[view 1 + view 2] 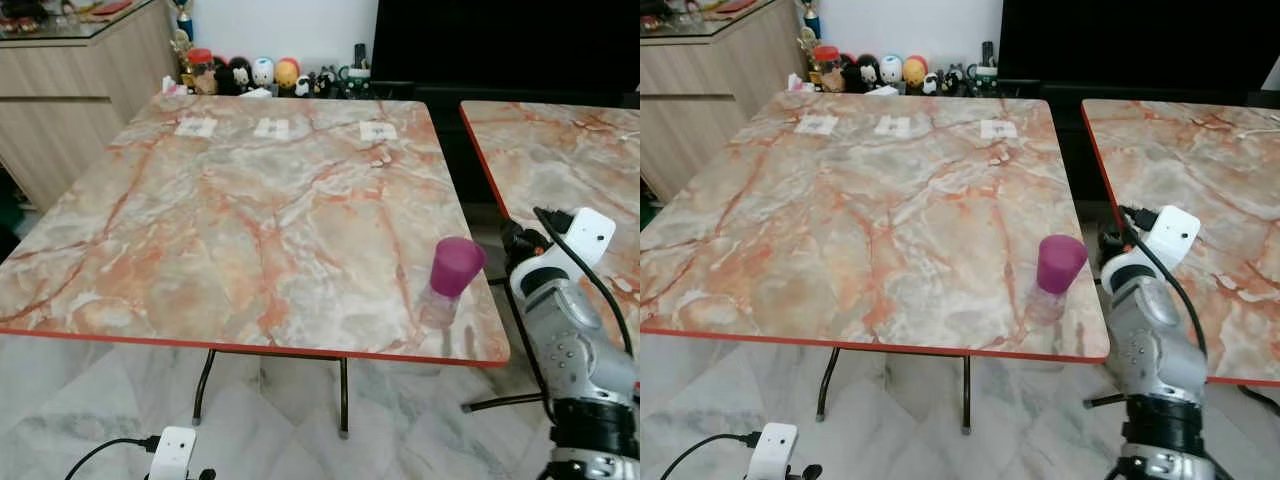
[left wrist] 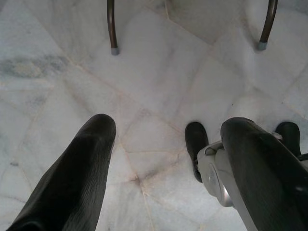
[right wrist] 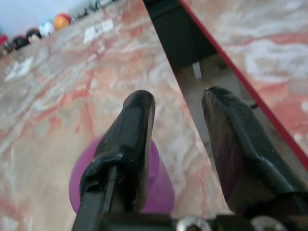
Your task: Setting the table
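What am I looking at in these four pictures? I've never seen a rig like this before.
A humanoid robot stands at a marble-patterned table; a second table is beside it. The two wide pictures come from its head camera, looking down. The other two come from cameras on its wrists, looking along each gripper's two black fingers. On the table near its right corner stands a purple cup upright in a clear one. The right gripper is open, just short of the cup, holding nothing. The left gripper hangs open over the floor.
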`<state>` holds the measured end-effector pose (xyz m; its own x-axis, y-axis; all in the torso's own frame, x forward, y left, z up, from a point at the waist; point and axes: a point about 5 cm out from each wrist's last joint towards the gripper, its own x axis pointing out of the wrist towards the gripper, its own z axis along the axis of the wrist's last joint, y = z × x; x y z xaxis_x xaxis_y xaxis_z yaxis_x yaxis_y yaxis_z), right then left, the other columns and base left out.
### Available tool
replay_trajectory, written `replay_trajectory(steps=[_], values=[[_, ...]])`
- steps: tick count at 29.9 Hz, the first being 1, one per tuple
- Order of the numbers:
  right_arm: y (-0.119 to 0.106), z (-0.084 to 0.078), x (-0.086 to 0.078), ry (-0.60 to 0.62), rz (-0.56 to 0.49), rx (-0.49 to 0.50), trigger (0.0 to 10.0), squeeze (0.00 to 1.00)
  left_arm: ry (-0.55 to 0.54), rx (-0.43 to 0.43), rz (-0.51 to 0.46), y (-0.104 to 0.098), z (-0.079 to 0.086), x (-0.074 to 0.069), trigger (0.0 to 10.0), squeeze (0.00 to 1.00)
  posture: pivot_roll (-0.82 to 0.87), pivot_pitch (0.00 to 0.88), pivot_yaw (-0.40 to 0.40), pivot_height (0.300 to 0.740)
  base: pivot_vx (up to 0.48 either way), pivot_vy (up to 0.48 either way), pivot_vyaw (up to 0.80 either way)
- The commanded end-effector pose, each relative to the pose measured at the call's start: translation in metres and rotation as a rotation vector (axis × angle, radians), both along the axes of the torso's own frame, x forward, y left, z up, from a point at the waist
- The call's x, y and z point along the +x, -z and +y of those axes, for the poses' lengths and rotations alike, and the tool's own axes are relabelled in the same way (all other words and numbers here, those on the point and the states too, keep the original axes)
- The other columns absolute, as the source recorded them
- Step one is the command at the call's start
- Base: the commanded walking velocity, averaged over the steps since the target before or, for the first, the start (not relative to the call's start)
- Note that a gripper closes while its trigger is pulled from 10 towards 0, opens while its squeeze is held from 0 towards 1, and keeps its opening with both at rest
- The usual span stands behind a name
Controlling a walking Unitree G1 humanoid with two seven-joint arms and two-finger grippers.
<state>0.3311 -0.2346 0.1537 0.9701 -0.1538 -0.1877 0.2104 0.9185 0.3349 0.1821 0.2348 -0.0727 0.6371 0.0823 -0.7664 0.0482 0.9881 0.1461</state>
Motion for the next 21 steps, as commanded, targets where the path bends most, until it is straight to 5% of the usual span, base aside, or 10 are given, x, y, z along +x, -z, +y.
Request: replay_trajectory(steps=[1,13,14,15,16,17,20,21], values=[[0.0,0.001,0.002,-0.027,0.019,-0.02,10.0,0.0,0.007,0.008,0.024,0.002,0.001,-0.004,10.0,0.0,0.07,0.029,-0.032,0.74,0.0,0.0,0.0],[0.005,0.004,0.01,-0.111,0.04,0.096,10.0,0.0,0.008,0.012,0.022,0.002,0.003,-0.005,10.0,0.0,0.07,0.03,-0.028,0.74,0.0,0.0,0.0],[0.004,0.004,0.01,-0.113,0.037,0.096,10.0,0.05,0.008,0.012,0.022,0.002,0.003,-0.005,10.0,0.0,0.07,0.03,-0.028,0.74,0.0,0.0,0.0],[0.004,0.004,0.011,-0.115,0.035,0.1,10.0,0.88,0.008,0.012,0.022,0.002,0.003,-0.005,10.0,0.0,0.07,0.03,-0.028,0.74,0.0,0.0,0.0],[0.004,0.004,0.011,-0.115,0.034,0.103,10.0,0.88,0.008,0.012,0.021,0.002,0.002,-0.005,10.0,0.0,0.07,0.03,-0.028,0.74,0.0,0.0,0.0],[0.004,0.004,0.012,-0.116,0.034,0.103,10.0,1.0,0.008,0.012,0.021,0.002,0.002,-0.005,10.0,0.0,0.07,0.03,-0.028,0.74,0.0,0.0,0.0],[0.003,0.004,0.013,-0.116,0.036,0.104,10.0,1.0,0.008,0.012,0.021,0.002,0.002,-0.005,10.0,0.0,0.07,0.03,-0.028,0.74,0.0,0.0,0.0],[0.003,0.004,0.013,-0.116,0.039,0.104,10.0,0.08,0.008,0.012,0.02,0.002,0.002,-0.004,10.0,0.0,0.07,0.031,-0.027,0.74,0.0,0.0,0.0]])
